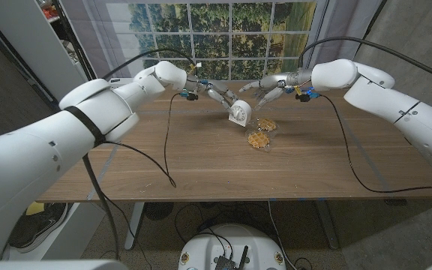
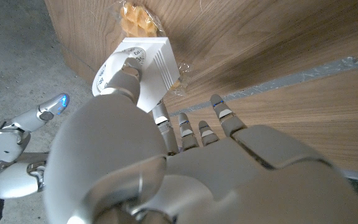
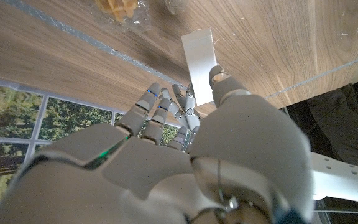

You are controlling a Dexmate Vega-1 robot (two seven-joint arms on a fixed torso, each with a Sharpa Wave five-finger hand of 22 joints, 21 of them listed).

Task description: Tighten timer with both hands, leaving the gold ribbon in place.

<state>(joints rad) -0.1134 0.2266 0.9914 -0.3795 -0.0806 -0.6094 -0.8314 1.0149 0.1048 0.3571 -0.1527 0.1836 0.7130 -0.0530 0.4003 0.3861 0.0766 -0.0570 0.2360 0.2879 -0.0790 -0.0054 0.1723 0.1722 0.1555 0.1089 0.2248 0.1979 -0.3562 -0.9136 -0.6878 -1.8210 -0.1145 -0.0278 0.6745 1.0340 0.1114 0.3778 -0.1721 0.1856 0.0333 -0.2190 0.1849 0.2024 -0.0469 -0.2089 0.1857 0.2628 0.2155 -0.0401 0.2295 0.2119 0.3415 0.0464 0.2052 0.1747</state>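
Your left hand (image 2: 166, 162) is sitting closest to the lens in its wrist view, with its thumb pressing on the dial of the white timer (image 2: 138, 71) and its other fingers reaching under the body, so it is holding the timer. That grip is probably there to steady the casing while the dial gets turned. Your right hand (image 3: 185, 155) is coming in from the other side, its thumb near the timer's flat white face; it is open, not gripping. From the head camera, the timer (image 1: 239, 112) is being held up, tilted, over the far middle of the worktop (image 1: 201, 165). Just beside it, two golden waffles are lying on the wood in crinkled clear wrap, apart from both hands. Behind the worktop, a gridded window (image 1: 223, 34) is showing green trees.
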